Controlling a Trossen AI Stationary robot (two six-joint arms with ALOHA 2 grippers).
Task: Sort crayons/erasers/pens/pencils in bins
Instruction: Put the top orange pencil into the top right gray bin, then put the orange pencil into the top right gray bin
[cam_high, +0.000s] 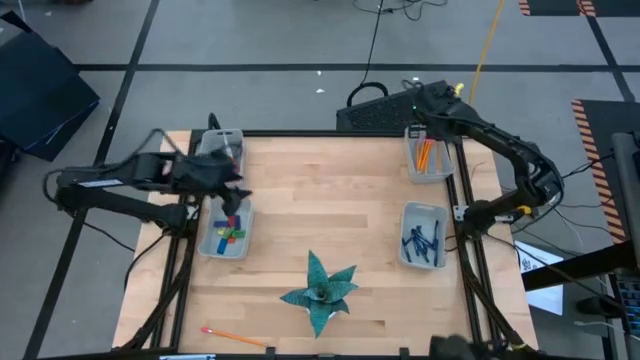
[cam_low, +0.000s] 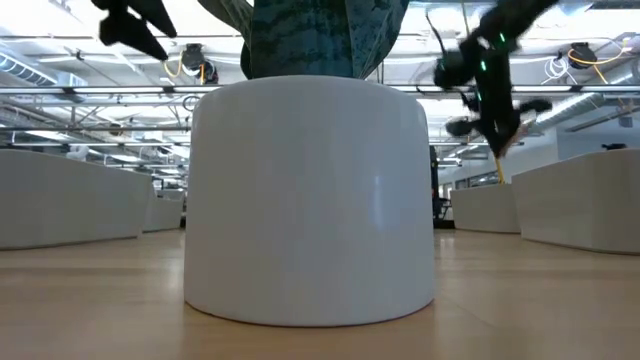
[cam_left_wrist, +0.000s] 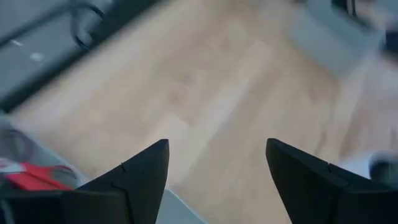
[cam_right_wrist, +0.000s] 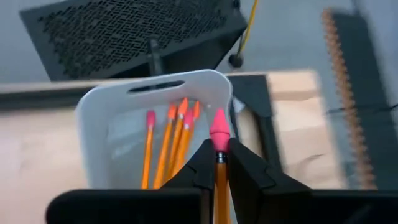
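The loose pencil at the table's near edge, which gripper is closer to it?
Left. The left gripper hovers over the left-side bins, up-table from the loose pencil. The right gripper is over the far-right bin, diagonally across the table.

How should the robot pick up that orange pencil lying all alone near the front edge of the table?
Probably from straight above, at the middle of its shaft. The loose pencil lies flat on the bare table, slightly slanted, so the jaws should straddle it crosswise. Nothing crowds it; the plant sits apart. The left gripper is open, while the right gripper already holds a pencil.
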